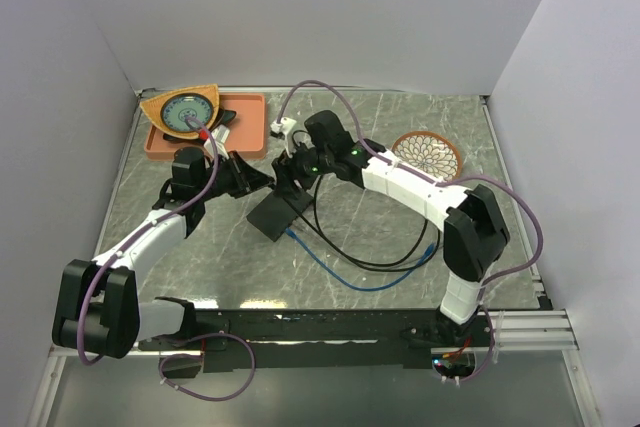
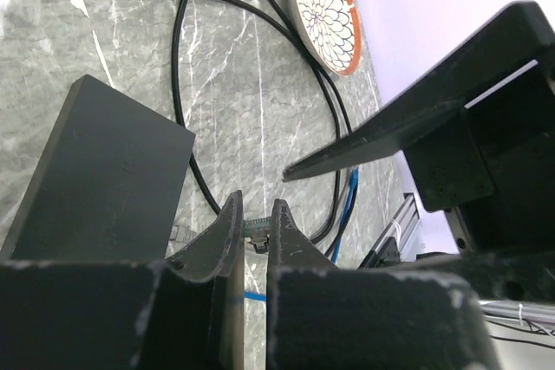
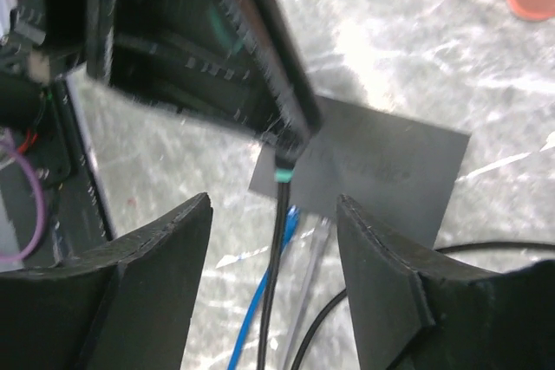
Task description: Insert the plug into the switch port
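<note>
Claws first: left claw is pinched together on the plug, and a teal-banded black cable hangs down from it. Right claw is spread wide with nothing gripped, right up next to the left one, and that cable shows in the gap between its fingers. Both are well above the switch, a flat matte-black box lying on the marble bench. Plug is held in the air, high above the box, not inserted. Honestly can't make out the ports from any angle. Further out, a blue cable loops across the bench, a patterned plate sits off to the right, and an orange tray is at the back left.
</note>
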You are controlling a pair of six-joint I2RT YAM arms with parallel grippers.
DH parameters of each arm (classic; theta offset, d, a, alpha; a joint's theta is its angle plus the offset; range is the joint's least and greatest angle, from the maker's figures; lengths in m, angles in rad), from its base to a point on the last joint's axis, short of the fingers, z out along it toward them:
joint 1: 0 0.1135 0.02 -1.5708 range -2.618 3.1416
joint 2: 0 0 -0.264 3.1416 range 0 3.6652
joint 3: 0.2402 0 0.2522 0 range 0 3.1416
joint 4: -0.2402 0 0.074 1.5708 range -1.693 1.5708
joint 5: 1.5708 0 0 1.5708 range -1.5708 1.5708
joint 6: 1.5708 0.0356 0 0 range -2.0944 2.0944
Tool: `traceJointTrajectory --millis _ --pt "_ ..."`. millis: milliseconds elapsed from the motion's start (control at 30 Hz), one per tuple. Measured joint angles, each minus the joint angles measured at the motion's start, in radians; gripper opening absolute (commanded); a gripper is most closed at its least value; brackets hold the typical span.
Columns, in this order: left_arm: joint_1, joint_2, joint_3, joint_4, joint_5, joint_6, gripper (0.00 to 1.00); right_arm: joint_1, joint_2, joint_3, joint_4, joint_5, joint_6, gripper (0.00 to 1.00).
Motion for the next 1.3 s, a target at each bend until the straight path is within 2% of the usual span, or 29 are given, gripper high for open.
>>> traceJointTrajectory --millis 100,167,333,367,433,467,500,567,667,700,733,767,967,1000,1100,1300 --pt "0.000 0.000 0.000 0.000 0.000 -0.003 0.01 0.002 0.023 0.010 0.015 0.013 0.009 0.62" --pt "0.000 0.000 0.000 0.000 0.000 -0.003 0.01 0.005 0.037 0.012 0.018 0.018 0.012 0.53" --pt "0.000 -0.006 0.000 0.000 0.000 -0.003 0.01 0.007 0.078 0.021 0.027 0.028 0.024 0.46" --pt "0.000 -0.007 0.000 0.000 0.000 -0.003 0.01 0.007 0.080 0.021 0.029 0.028 0.030 0.34" --pt "0.000 -0.008 0.000 0.002 -0.004 -0.003 0.01 0.008 0.080 0.021 0.035 0.020 0.036 0.17" --pt "0.001 -0.008 0.001 0.003 -0.010 -0.003 0.01 0.009 0.080 0.021 0.040 0.014 0.044 0.05" --pt "0.002 -0.008 0.001 0.004 -0.017 -0.003 0.01 0.011 0.080 0.021 0.045 0.010 0.055 0.01" --pt "0.006 -0.008 0.001 0.001 -0.018 -0.003 0.01 0.019 0.080 0.021 0.049 0.022 0.057 0.00" --pt "0.008 -0.009 0.001 0.001 -0.023 -0.003 0.22 0.019 0.080 0.021 0.051 0.028 0.061 0.00" --pt "0.008 -0.010 0.001 0.001 -0.025 -0.002 0.42 0.019 0.080 0.021 0.052 0.031 0.060 0.00" --pt "0.008 -0.013 0.001 -0.001 -0.031 0.000 0.52 0.019 0.080 0.021 0.054 0.031 0.061 0.00" --pt "0.008 -0.014 0.001 -0.001 -0.034 0.003 0.70 0.019 0.080 0.021 0.056 0.036 0.060 0.00" --pt "0.006 -0.018 0.069 -0.040 -0.054 0.025 0.99 0.006 0.077 0.019 0.048 0.064 0.055 0.00" --pt "0.006 -0.018 0.087 -0.042 -0.058 0.032 0.96 -0.001 0.072 0.017 0.049 0.059 0.055 0.00" --pt "0.006 -0.021 0.120 -0.042 -0.068 0.051 0.96 -0.030 0.045 -0.013 0.057 0.024 0.059 0.00" --pt "0.006 -0.049 0.107 -0.013 -0.047 0.078 0.96 -0.133 -0.009 -0.046 0.056 -0.174 0.067 0.00"
